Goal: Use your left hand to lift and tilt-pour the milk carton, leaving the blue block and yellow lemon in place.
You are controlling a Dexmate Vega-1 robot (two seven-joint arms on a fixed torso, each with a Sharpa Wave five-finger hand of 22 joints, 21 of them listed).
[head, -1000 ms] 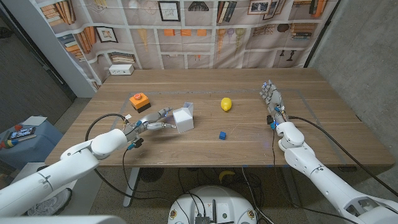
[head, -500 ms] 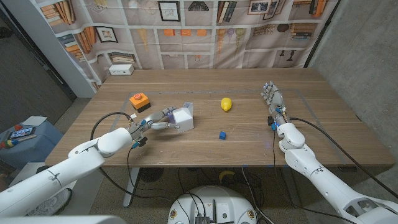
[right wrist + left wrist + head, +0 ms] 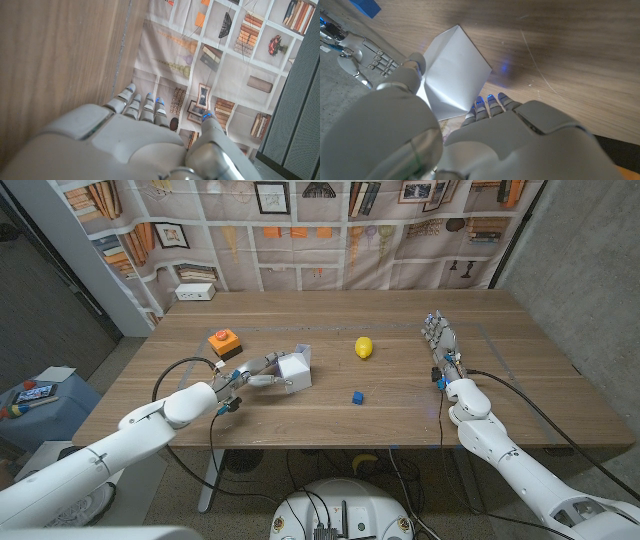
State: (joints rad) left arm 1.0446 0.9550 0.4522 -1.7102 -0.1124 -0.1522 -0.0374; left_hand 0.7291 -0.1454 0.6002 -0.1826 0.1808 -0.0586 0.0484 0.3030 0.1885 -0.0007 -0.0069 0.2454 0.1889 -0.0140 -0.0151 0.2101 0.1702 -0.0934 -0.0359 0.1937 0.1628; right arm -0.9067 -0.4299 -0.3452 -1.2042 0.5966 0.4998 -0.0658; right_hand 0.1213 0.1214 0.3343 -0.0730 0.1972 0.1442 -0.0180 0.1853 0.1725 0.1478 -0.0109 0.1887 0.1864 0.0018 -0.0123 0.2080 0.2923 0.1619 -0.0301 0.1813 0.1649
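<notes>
**Milk carton not yet gripped, pour not yet made**

The milk carton [image 3: 294, 369] stands left of the table's middle, and our left hand [image 3: 255, 372] is open around it, fingers [image 3: 487, 102] along one side and thumb on the other. We judge the grip is not yet made; the lift and tilt remain. The lemon [image 3: 364, 347] and the blue block [image 3: 357, 397] sit apart to the right. Our right hand [image 3: 437, 338] waits at the far right, fingers spread, holding nothing. We can read no writing on the carton's plain white faces.
</notes>
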